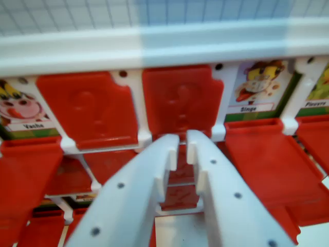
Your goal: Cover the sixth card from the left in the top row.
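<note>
Up close, the wrist view looks along the white gripper (182,141) toward a white game board (154,49) with a row of card slots and red flaps. The jaws stand slightly apart with a narrow gap between their tips, and nothing is held between them. Just beyond the tips sits a raised red flap (181,100) bearing a faint question-mark relief, fully hiding its card; whether this is the sixth slot cannot be told, since the whole row is not in view. To the wrist view's left of it another raised red flap (87,108) covers its card as well. Farther left a card labelled Vache (20,110) is exposed, its red flap (25,170) folded down in front of it. To the wrist view's right a card labelled Singe (259,87) shows a cartoon monkey, with its lowered flap (267,159) lying flat below it. At the far right edge a partly cut-off card (318,87) with green artwork is also uncovered. Below the gripper, more red flaps of a lower row appear blurred.
</note>
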Tool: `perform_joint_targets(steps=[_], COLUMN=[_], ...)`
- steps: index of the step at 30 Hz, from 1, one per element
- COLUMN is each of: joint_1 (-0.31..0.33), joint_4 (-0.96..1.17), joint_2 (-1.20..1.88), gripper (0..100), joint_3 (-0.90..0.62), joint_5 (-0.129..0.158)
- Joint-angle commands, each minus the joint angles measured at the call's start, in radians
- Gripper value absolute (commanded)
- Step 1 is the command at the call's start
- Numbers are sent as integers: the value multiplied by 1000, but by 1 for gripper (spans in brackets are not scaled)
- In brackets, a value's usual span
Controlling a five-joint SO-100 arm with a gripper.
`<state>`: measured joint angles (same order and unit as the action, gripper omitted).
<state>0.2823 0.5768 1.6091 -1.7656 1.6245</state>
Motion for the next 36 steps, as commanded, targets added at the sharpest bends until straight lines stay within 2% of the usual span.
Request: perform_joint_targets(steps=[1, 6, 11, 15, 19, 24, 26, 29, 36], joint_1=[6, 17, 18, -11, -61, -124, -123, -120, -166], joint_4=[91, 359, 601, 746, 893, 962, 968, 965, 980], joint_2=[221, 575, 982, 1255, 1456, 1575, 1586, 1589, 1629], gripper=[2, 2, 2, 2, 2, 2, 2, 2, 2], joint_3=[48, -66, -232, -339, -364, -362, -357, -354, -356], joint_5=[-8, -23, -23, -14, -8, 9, 26, 37, 43])
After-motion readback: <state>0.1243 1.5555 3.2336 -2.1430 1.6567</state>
